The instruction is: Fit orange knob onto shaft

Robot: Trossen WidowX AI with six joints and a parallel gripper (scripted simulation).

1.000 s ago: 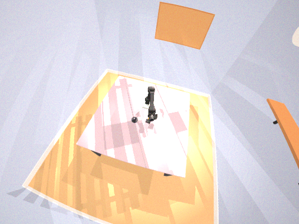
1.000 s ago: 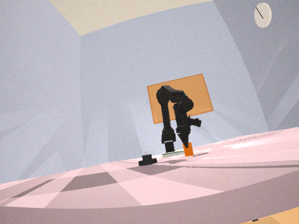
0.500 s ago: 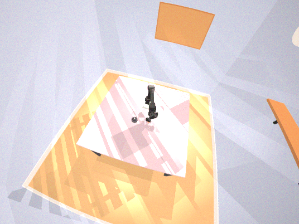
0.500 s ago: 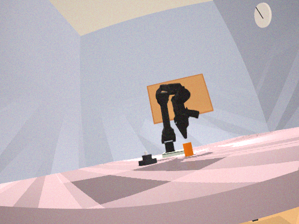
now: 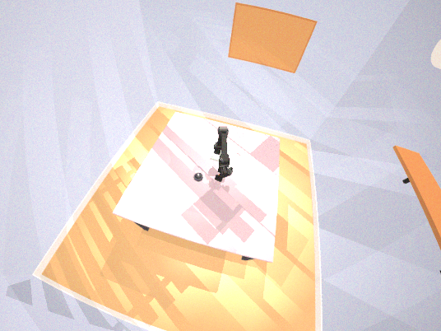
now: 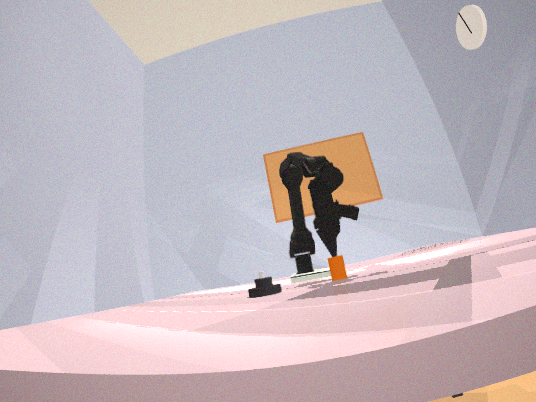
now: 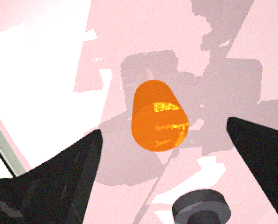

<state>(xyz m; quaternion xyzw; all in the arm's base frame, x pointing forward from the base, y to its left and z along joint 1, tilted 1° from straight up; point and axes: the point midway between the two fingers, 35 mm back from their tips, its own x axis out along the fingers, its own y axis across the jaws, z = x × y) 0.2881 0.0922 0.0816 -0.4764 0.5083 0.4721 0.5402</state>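
The matte black gripper (image 5: 220,177) (image 6: 335,255) (image 7: 163,129) is spread almost to its full width above the solid orange, round-sided knob (image 6: 337,268) (image 7: 159,120), its 2 pointed black fingers well apart, 1 on each side in the wrist view, with nothing in their grasp. The knob stands upright on the pale pink-and-white table (image 5: 164,191) (image 6: 150,352) (image 7: 45,60), off the shaft; its underside is hidden. Left of it in the exterior view, the dark round stepped pedestal (image 5: 198,177) (image 6: 265,289) (image 7: 201,206) sits on the table, the short silver shaft (image 6: 261,274) bare and pointing up. Behind the 1 black jointed arm (image 5: 224,147) (image 6: 297,202), a flat orange panel (image 5: 271,36) (image 6: 350,172) shows at the far side.
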